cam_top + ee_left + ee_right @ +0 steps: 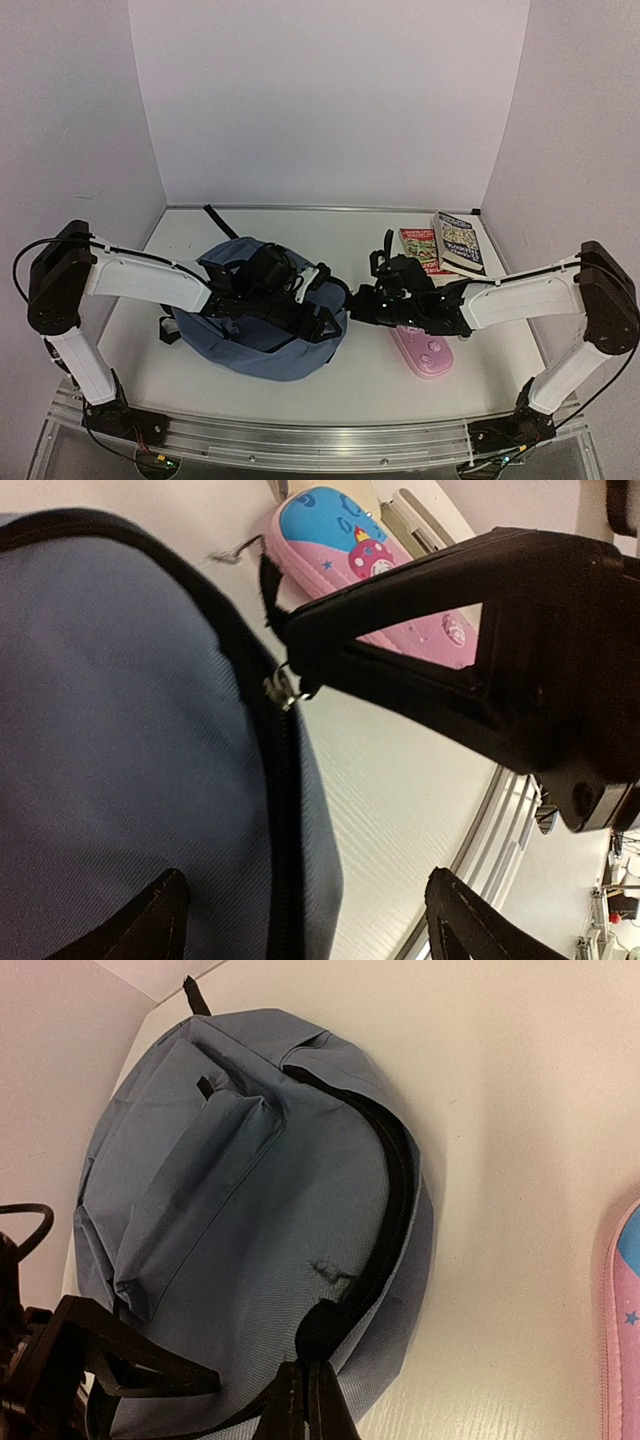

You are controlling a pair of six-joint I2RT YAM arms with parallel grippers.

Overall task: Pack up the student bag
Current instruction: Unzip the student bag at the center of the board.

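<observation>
While our right pincer (306,1400) is clamped shut on the zip edge of the blue backpack (265,345), our left pincer (310,920) stands wide open over it, holding nothing.

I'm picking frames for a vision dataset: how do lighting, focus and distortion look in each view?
Top external: even, soft lighting, faint shadows, wide-angle bending of the front rail. Left wrist: student bag weave visible, right gripper dark with little detail against the bright table, pink pencil case fairly clear. Right wrist: warm tint, bag sharp, soft shadow along its edge.
</observation>
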